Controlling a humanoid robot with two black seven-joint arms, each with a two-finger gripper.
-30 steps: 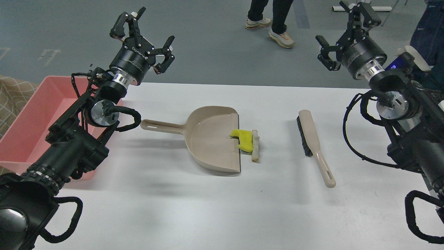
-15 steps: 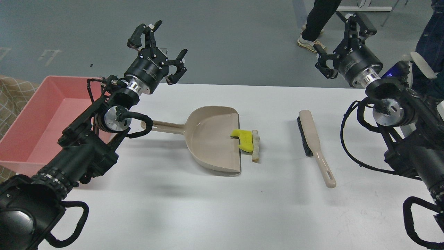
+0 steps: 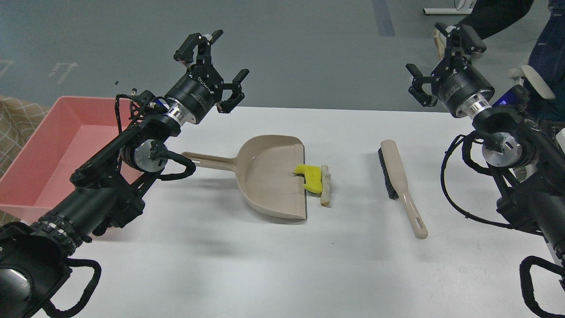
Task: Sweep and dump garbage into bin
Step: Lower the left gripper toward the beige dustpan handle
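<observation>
Barely started. Left gripper and right gripper both raised over the table's far edge, fingers spread, holding nothing. Dustpan lies mid-table, handle pointing left, mouth facing right. Yellow chunk sits across the pan's lip, partly inside; off-white stick is just outside, touching the chunk. Brush untouched, well right of the scraps. Pink bin at far left looks empty as far as visible. Left: grab brush and pan, sweep, dump.

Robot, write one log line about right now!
left gripper: open, empty | right gripper: open, empty | garbage: at dustpan lip | brush: on table | bin: left
</observation>
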